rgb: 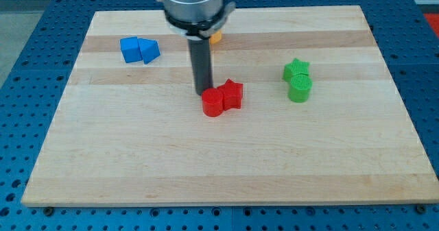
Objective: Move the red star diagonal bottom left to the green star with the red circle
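Observation:
The red star (233,93) lies near the middle of the wooden board (137,162), touching the red circle (213,102) on its lower left. The green star (296,70) sits to the right, with a green circle (300,90) touching it just below. My tip (204,93) is at the upper left edge of the red circle, touching or nearly touching it, and left of the red star. The rod rises from there to the arm's head at the view's top.
A blue cube (130,49) and a blue triangle (149,51) lie together at the upper left. A yellow-orange block (215,37) is partly hidden behind the rod at the top.

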### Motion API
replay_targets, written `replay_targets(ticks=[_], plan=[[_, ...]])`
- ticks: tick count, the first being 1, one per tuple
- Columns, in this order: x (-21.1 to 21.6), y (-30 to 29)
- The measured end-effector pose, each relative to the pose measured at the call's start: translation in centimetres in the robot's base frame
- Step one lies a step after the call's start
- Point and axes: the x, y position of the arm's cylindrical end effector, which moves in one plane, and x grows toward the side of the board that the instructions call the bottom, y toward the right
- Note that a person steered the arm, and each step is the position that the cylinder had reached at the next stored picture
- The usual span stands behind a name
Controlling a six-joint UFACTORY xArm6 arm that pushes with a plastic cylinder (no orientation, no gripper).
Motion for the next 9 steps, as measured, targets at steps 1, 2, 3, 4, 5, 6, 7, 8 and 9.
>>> replay_targets(ticks=[1,2,3,4,5,6,7,8,9], plan=[[0.0,1.1],[-0.3,-2.3],[-0.6,-5.1],[-0.8,-8.4],[-1.3,-13.4],[-1.1,-18.9],[1.1,-22.3],[3.5,-21.8],[4.7,-18.4]])
